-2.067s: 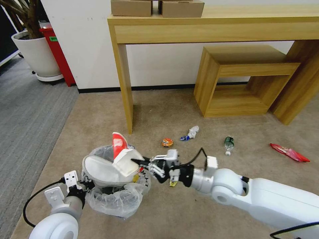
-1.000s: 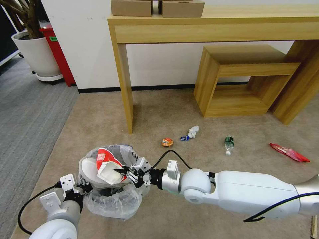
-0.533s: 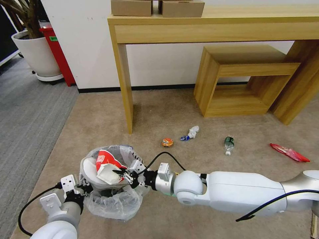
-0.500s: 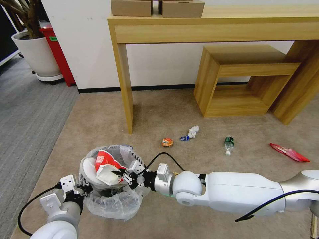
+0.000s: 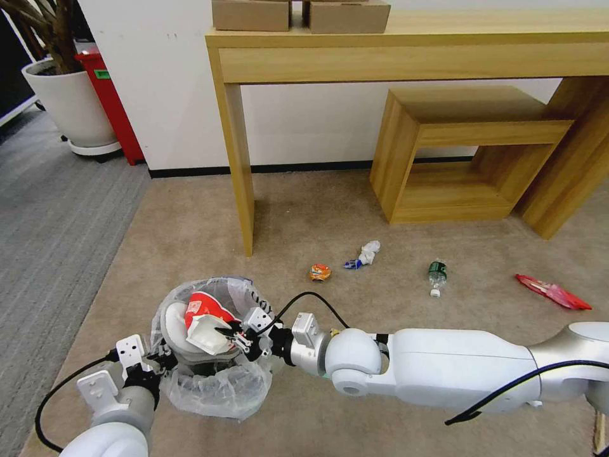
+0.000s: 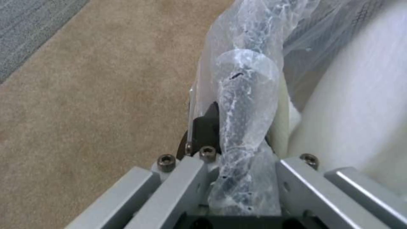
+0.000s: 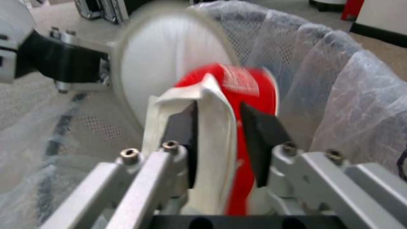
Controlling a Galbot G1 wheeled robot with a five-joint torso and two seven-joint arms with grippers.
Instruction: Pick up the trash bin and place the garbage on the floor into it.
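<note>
Releasing a red-and-white crumpled carton (image 5: 204, 320) from its opening fingers (image 7: 182, 133), the right gripper (image 5: 233, 334) leaves it inside the small round bin lined with crinkly translucent plastic (image 5: 212, 387). The left gripper (image 5: 152, 363) clamps the bin's near-left rim. On the beige carpet floor (image 5: 304, 216), from centre to right, lie an orange wrapper (image 5: 320, 272), a white tissue (image 5: 369, 251), a green-label bottle (image 5: 436, 274) and a red wrapper (image 5: 553, 292).

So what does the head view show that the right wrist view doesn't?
Head view alone: garbage on the floor: orange wrapper, tissue, green bottle, red wrapper. Both: the right gripper fingers releasing the red-and-white carton, the trash bin, that carton inside it, and the left gripper at its rim.
</note>
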